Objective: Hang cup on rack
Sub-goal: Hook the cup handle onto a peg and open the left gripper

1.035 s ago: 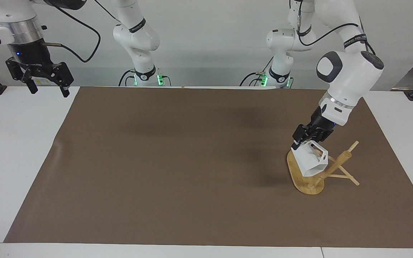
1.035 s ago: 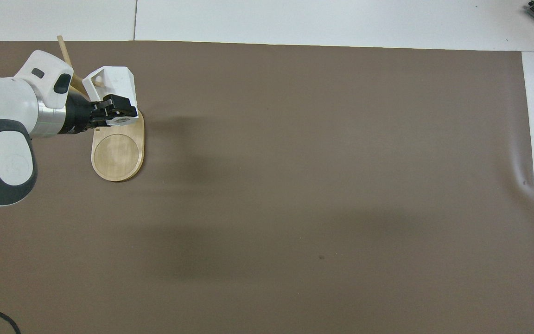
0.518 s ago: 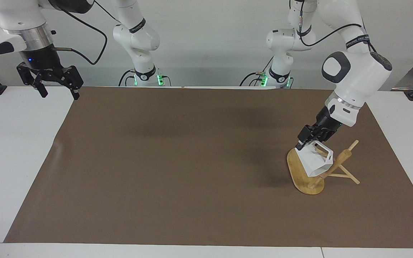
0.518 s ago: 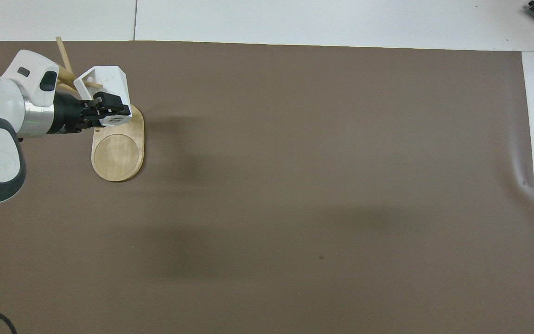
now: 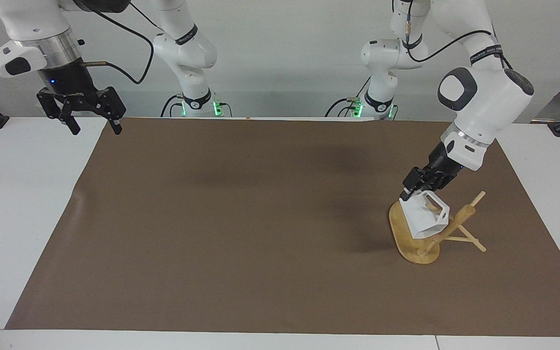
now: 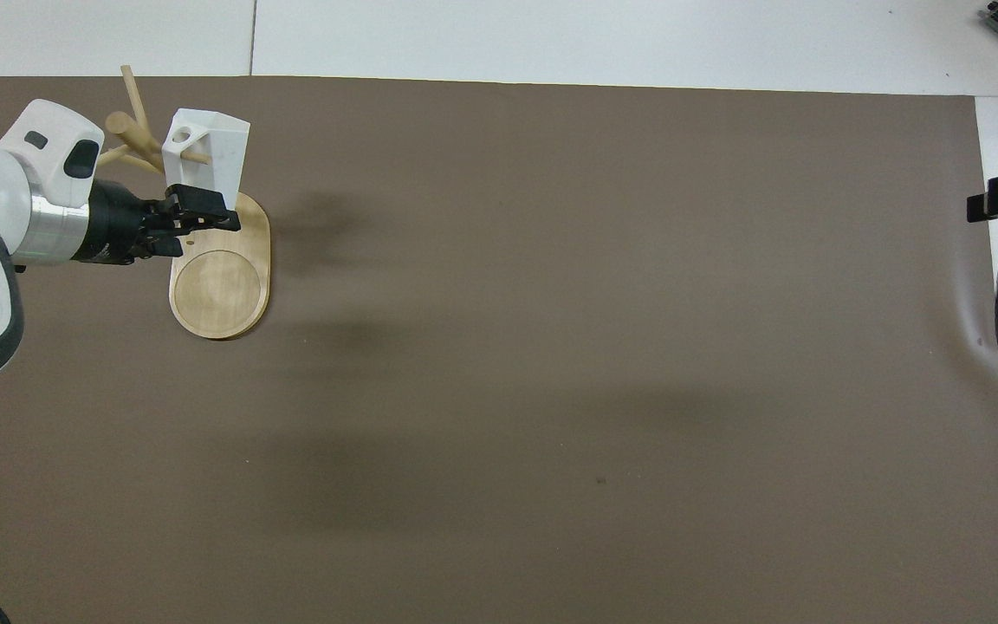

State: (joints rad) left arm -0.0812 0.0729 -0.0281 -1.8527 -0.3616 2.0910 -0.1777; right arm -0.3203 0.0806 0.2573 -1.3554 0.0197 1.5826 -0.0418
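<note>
One peg of the rack [image 5: 418,243] runs through the cup's [image 5: 426,218] handle hole; our left gripper [image 5: 409,192] sits just above its rim, jaws wide and still opening. Our right gripper [image 5: 93,124] waits, jaws wide.

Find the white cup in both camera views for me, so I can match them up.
Facing view: the cup hangs on a peg of the rack, low toward the view's right edge, under the left gripper.
Overhead view: the cup is near the top left corner.
Shared landmark: the rack's oval base, just below the cup in both views.
</note>
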